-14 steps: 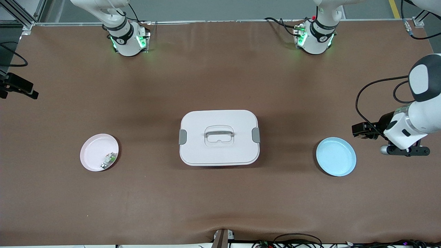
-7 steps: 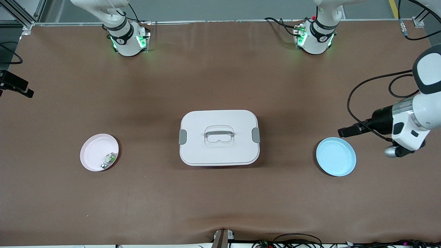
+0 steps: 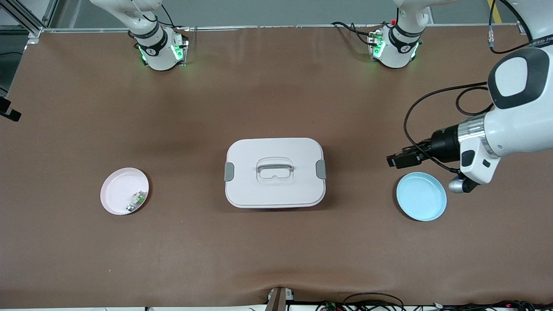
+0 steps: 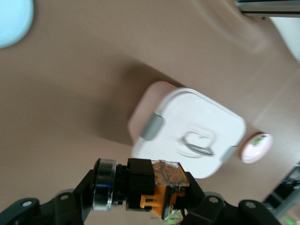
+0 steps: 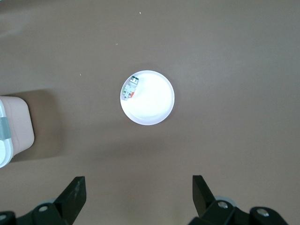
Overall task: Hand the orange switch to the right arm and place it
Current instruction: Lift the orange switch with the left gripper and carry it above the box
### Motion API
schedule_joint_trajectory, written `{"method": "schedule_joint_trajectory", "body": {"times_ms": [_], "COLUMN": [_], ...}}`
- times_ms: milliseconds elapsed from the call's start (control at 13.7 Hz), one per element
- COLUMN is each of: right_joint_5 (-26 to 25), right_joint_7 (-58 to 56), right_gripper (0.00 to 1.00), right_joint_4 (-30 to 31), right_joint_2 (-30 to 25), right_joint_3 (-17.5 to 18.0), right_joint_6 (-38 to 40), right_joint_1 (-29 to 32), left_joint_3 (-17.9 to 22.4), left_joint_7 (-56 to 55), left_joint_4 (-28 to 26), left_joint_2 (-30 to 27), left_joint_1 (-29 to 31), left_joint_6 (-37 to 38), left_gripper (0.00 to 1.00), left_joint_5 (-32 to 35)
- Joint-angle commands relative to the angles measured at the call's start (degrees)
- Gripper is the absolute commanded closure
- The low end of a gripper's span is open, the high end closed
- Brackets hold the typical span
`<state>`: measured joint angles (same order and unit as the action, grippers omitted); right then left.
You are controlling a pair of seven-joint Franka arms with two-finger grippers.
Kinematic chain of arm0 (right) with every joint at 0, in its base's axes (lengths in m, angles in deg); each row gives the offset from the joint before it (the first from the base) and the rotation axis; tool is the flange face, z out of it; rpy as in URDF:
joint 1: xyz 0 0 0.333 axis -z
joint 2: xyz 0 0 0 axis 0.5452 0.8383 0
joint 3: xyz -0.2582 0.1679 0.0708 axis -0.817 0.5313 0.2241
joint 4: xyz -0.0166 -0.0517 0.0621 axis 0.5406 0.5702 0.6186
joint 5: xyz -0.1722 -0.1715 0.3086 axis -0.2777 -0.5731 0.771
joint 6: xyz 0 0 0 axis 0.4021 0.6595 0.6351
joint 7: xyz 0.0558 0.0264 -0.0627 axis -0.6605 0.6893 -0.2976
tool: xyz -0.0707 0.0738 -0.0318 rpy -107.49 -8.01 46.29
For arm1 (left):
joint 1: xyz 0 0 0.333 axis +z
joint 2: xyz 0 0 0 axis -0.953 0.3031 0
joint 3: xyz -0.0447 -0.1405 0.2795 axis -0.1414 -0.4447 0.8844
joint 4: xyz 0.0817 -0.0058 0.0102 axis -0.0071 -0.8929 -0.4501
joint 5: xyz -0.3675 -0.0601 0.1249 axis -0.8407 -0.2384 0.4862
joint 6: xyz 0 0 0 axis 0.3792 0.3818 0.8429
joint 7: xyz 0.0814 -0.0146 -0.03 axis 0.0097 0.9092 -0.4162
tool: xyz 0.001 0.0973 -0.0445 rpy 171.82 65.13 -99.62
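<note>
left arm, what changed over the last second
The left gripper, shut on the orange switch, swung in from the table's edge toward the box and now hangs by the blue plate. The right gripper is open. Box, both plates and the component in the pink plate stayed put.

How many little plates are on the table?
2: a pink plate toward the right arm's end, holding a small component, and a blue plate toward the left arm's end.

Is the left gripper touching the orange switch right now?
Touching. The left wrist view shows the orange switch clamped between the left gripper fingers, held in the air with no gap. The right gripper hangs open over the table.
</note>
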<state>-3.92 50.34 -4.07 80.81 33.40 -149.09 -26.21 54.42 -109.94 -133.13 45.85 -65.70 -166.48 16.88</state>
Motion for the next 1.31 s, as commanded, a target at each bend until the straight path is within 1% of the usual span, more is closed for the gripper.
{"method": "schedule_joint_trajectory", "body": {"times_ms": [0,146,219,292,511,584,657,730,876,1022,1241], "right_joint_5": [1.63,3.21,3.13,3.39,7.25,10.22,15.03,21.0,29.72,31.34,31.69], "right_joint_7": [-1.56,-3.05,-3.23,-3.06,-2.71,-2.7,-2.7,-2.62,-2.35,-0.35,1.42], "right_gripper": [0.0,0.0,0.0,0.0,0.0,0.0,0.0,0.0,0.0,0.0,0.0], "right_joint_4": [-1.01,-0.84,-0.49,-0.49,-0.31,-0.22,1.08,3.36,5.57,7.85,9.53], "right_joint_2": [0.46,0.72,0.72,1.07,1.69,1.69,1.6,1.51,1.42,0.73,0.63], "right_joint_3": [0.99,0.99,1.08,1.08,1.17,1.17,1.17,1.08,1.17,1.17,1.26], "right_joint_6": [-1.57,-1.58,-1.32,-1.58,-1.14,-1.14,-1.32,-2.71,-4.21,-10.33,-14.57], "right_joint_1": [0.56,0.39,-0.05,-0.06,-0.32,-0.67,-0.76,-0.85,-1.81,-6.01,-12.08], "left_joint_3": [-3.61,-7.21,-8.89,-10.21,-10.22,-10.13,-10.05,-9.96,-9.96,-9.96,-9.78], "left_joint_7": [-8.88,-17.49,-21.27,-24.79,-37.61,-42.36,-46.75,-50.63,-56.52,-63.81,-73.23], "left_joint_4": [0.2,0.11,0.11,0.02,-0.06,-0.06,-0.06,-0.06,-0.06,-0.15,-0.06], "left_joint_2": [-0.37,-0.11,0.15,0.24,0.6,1.29,1.47,2.08,2.96,4.02,6.04], "left_joint_1": [0.11,0.02,-0.24,-1.63,-7.78,-9.54,-11.04,-12.44,-14.47,-16.58,-19.74], "left_joint_6": [-3.15,-5.96,-7.54,-9.65,-15.54,-17.73,-19.49,-21.25,-24.24,-28.19,-33.3], "left_gripper": [0.72,0.72,0.72,0.72,0.72,0.72,0.72,0.72,0.72,0.72,0.72], "left_joint_5": [-3.06,-3.95,-3.86,-3.43,-3.16,-3.16,-3.07,-3.07,-3.07,-3.07,-2.89]}}
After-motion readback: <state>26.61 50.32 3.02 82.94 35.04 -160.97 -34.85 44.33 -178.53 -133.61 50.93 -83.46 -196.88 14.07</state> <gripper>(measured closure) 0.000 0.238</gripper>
